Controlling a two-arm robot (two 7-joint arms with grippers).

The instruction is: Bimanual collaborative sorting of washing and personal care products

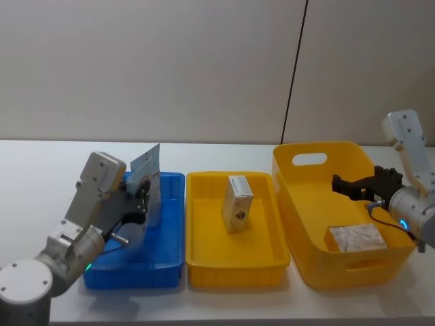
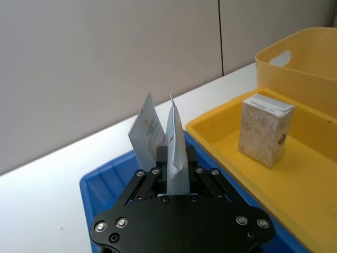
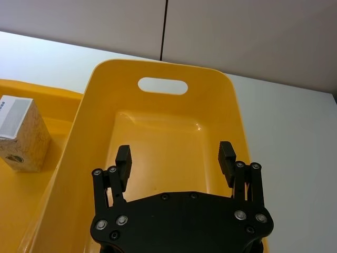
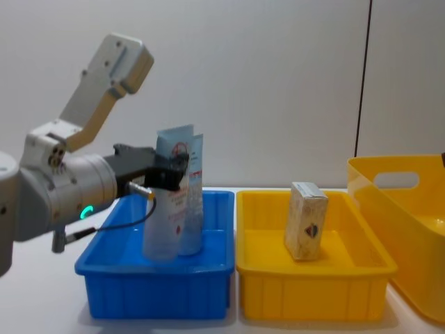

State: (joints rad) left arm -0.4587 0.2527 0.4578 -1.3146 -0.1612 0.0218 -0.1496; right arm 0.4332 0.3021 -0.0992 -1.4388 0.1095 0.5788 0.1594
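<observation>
Chest view | left gripper [image 4: 172,172] jaws clamped on squeeze tube [image 4: 163,233] | long axis upright, crimped end up, in blue tray [image 4: 153,292] | right gripper [image 3: 175,153] jaws wide above yellow bin [image 3: 163,132]

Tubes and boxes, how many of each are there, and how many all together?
Tubes: 2, both in the blue tray
Boxes: 2, one in the yellow tray, one in the yellow tub
Total: 4
</observation>
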